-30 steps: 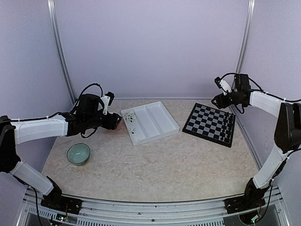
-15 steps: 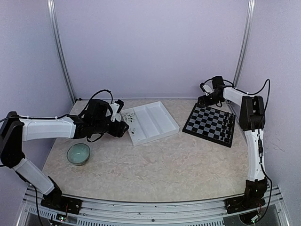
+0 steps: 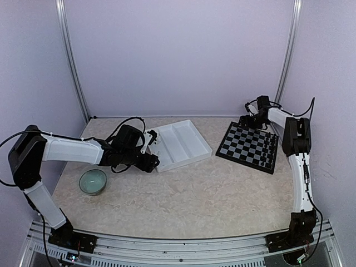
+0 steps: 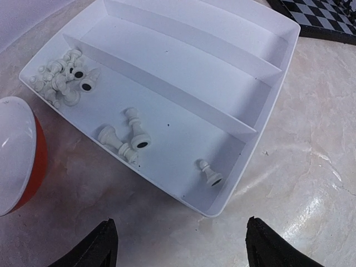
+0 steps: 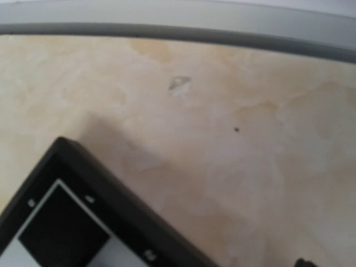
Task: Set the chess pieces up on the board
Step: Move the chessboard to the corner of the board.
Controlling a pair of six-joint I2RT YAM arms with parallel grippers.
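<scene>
Several white chess pieces lie in the left compartment of a white divided tray: a heap at its far end, two in the middle and a single pawn near the close corner. My left gripper hovers open just in front of that corner, with nothing between its fingertips. The board lies to the right. My right gripper is low over the table beside the board's far corner, open and empty. Black pieces stand along the board's right edge.
A red-and-white bowl sits just left of the tray. A green bowl stands under my left forearm. The back wall's base rail runs close behind my right gripper.
My left arm has swung from the tray's left side round to its near corner, jaws widening slightly. My right arm has stretched out and dropped to the board's far corner.
</scene>
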